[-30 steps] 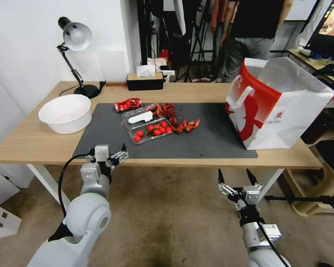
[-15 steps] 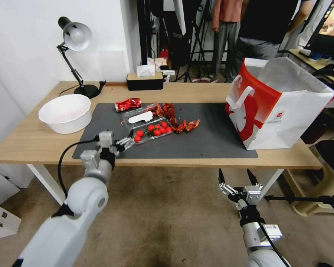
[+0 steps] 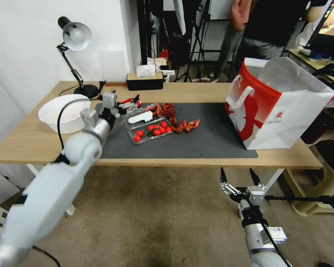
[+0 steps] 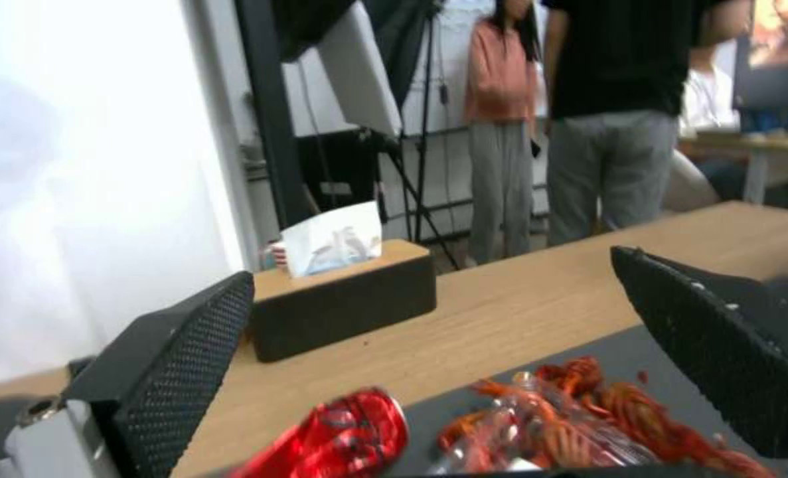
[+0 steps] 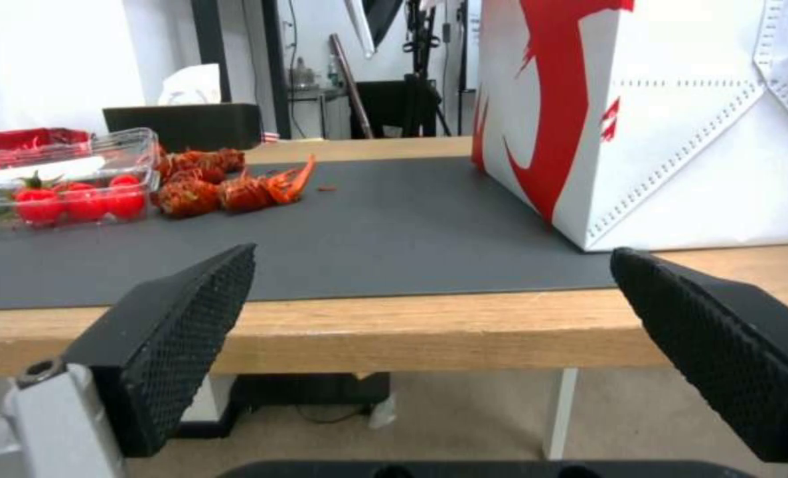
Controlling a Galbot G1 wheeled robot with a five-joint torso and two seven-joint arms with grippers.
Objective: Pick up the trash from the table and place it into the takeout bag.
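A crushed red can point(image 3: 125, 100) point(image 4: 340, 431) lies at the back left corner of the dark mat point(image 3: 211, 137) on the table point(image 3: 196, 92). My left gripper point(image 3: 130, 104) point(image 4: 433, 272) hovers open short of it and higher up, not touching. Beside the can sit a clear plastic tray of cherry tomatoes point(image 3: 152, 131) point(image 5: 66, 192) and red crayfish shells point(image 3: 174, 120) point(image 4: 579, 418) point(image 5: 226, 182). The takeout bag point(image 3: 274, 104) point(image 5: 659, 113) stands open at the mat's right end. My right gripper point(image 3: 236, 171) point(image 5: 433, 252) waits open below the table's front edge.
A large white bowl point(image 3: 55, 111) sits left of the mat, just behind my left arm. A desk lamp point(image 3: 76, 37) and a dark tissue box point(image 3: 144, 81) point(image 4: 340, 299) stand along the back edge. People stand in the room behind.
My left arm has reached forward from the table's front edge over the mat toward the crushed can. The right arm has stayed in place.
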